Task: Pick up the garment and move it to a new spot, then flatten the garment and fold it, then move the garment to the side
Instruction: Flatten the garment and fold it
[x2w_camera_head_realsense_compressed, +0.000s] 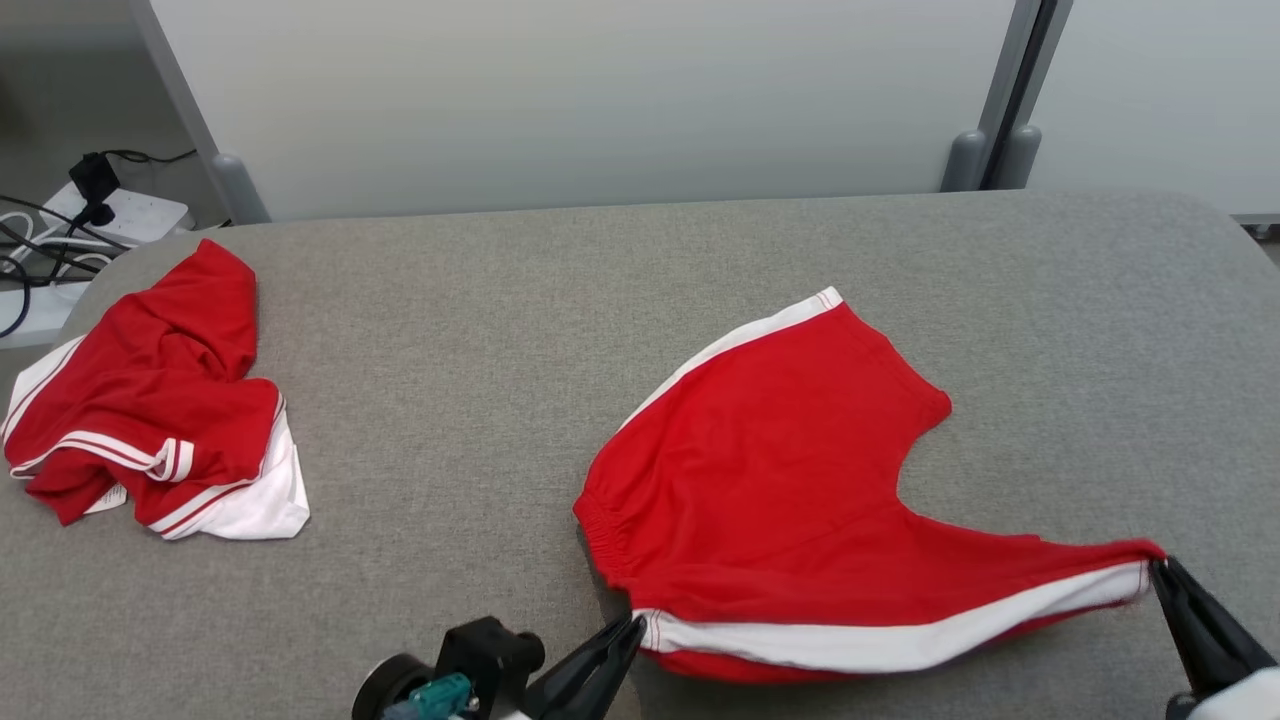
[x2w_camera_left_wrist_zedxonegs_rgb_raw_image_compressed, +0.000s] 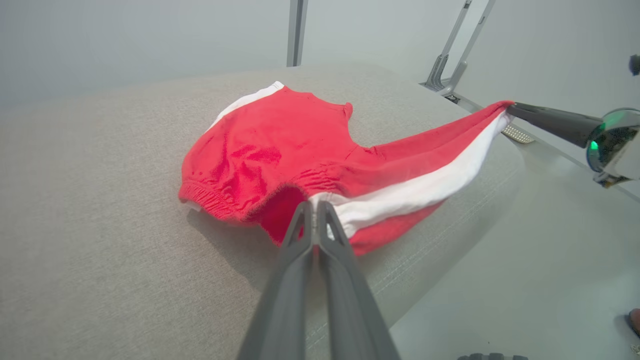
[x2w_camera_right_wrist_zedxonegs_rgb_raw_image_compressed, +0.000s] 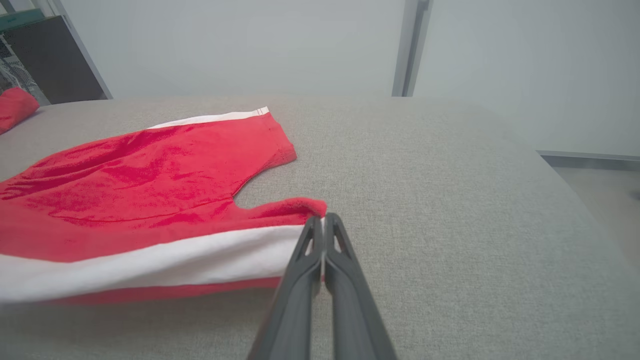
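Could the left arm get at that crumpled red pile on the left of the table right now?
Probably not yet: the left gripper is shut on a corner of the spread shorts. Nothing lies between it and the crumpled pile, though.

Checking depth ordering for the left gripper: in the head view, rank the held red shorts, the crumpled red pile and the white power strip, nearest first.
1. Red shorts, pinched by the left gripper, centre-right.
2. Crumpled red pile, on the grey surface's left.
3. White power strip, far left, past the surface's edge.
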